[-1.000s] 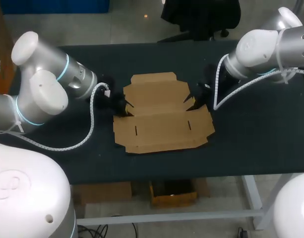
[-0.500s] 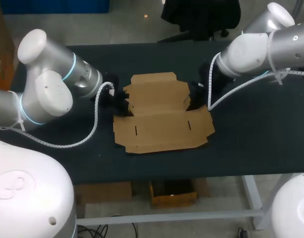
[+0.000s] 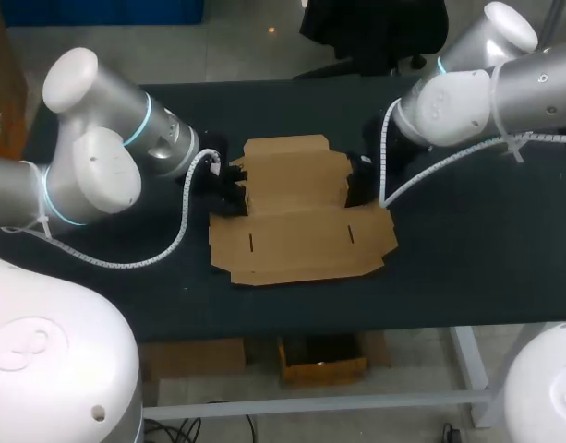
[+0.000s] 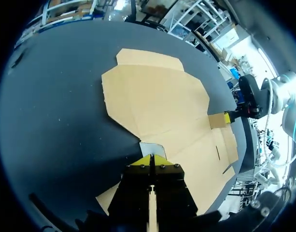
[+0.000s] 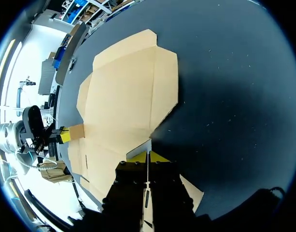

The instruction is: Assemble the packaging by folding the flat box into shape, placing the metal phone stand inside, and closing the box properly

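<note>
On table (image 3: 467, 258) | flat tan cardboard box (image 3: 301, 221) | left hand (image 4: 151, 158), right hand (image 5: 148, 155) seemingly clamped on it

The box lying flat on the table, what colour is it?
The box is plain light brown cardboard; the head view shows it best.

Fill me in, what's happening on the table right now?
Both arms are working on the flat cardboard box on the dark table. The left gripper has its jaws closed on a small flap at the box's left edge, and the right gripper pinches the matching flap at the right edge. The main panels lie flat, with nothing folded into shape yet. No phone stand shows in any view.
</note>
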### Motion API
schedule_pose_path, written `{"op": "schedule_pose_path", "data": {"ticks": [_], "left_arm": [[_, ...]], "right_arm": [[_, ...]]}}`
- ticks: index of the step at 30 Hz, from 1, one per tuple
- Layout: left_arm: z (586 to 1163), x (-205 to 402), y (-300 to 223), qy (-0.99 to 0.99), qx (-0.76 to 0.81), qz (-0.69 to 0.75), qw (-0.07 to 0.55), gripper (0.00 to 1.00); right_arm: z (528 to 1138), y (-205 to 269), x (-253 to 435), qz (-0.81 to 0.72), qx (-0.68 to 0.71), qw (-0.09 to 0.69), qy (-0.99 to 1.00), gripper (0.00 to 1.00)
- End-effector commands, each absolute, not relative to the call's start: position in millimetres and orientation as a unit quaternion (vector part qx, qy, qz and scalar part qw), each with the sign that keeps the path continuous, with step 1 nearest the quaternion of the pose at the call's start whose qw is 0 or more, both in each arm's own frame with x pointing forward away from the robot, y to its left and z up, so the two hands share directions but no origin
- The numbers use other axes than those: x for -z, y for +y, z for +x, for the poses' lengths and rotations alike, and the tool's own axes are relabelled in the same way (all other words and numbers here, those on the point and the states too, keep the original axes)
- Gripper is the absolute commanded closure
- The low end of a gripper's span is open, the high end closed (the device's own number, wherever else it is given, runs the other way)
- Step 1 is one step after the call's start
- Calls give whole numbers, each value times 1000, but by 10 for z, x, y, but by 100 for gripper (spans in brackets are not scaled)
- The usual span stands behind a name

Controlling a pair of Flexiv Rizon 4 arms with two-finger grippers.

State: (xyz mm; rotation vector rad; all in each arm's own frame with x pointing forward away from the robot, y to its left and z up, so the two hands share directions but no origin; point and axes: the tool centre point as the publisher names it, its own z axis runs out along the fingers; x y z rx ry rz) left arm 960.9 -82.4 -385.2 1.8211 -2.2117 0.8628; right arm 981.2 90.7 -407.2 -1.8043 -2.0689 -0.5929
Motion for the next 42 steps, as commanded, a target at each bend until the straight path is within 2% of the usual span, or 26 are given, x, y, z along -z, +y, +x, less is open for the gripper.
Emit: {"op": "schedule_pose_path", "data": {"ticks": [1,42], "left_arm": [[9670,3881,-872,-738,-283,607,76,100],[9624,3937,-1090,-746,-250,612,75,100]], "right_arm": [[9799,954,4073,-637,205,161,-726,100],[9745,1103,4074,-658,180,133,-719,100]]}}
